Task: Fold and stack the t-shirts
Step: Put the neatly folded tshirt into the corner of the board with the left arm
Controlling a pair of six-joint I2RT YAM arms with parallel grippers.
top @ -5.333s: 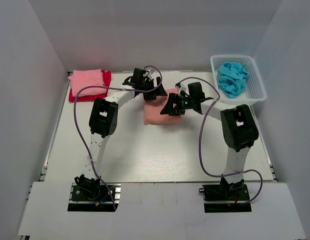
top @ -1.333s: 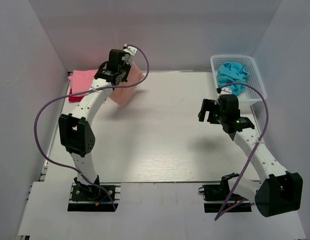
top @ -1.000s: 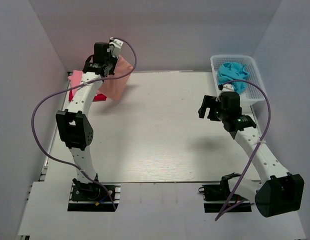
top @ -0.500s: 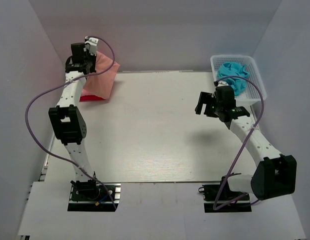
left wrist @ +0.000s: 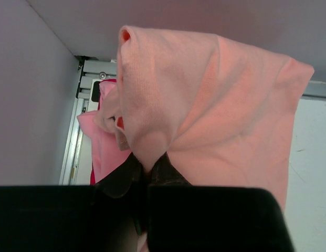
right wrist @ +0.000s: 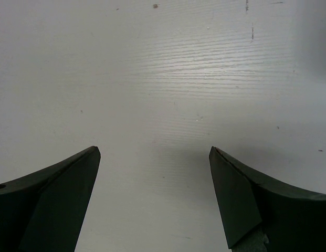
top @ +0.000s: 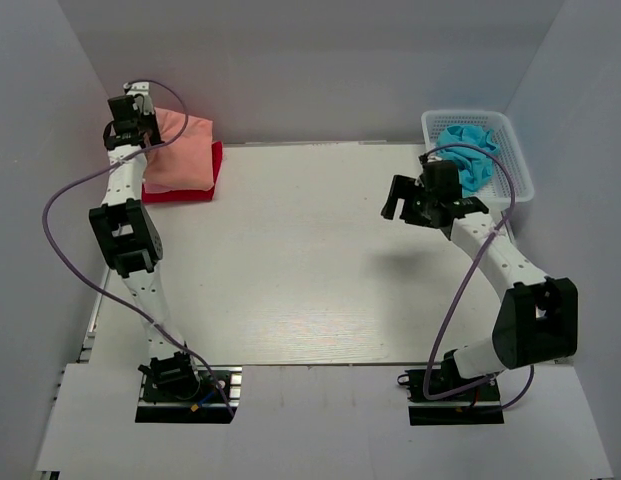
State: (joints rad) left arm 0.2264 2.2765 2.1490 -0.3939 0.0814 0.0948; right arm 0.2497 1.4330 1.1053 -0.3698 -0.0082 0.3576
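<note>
left fingers [left wrist: 119, 179] pinch the salmon-orange t-shirt [left wrist: 215, 105] at the far left, hanging over the pink t-shirt [left wrist: 102, 157] and red t-shirt [top: 195, 192] stacked below. right fingers [right wrist: 58, 181], spread and empty, are nearer the turquoise t-shirt [top: 468, 150] in the basket [top: 518, 185].

- left arm [top: 121, 236]: white links, black joint housings.
- right arm [top: 487, 243]: same white-and-black build.
- purple cable [top: 46, 218] looping loosely along each arm.
- bases [top: 174, 377]: black, blocky.
- right fingers [right wrist: 52, 199]: dark, wedge-shaped, tapering to thin tips.
- left fingers [left wrist: 121, 178]: black, wedge-shaped.
</note>
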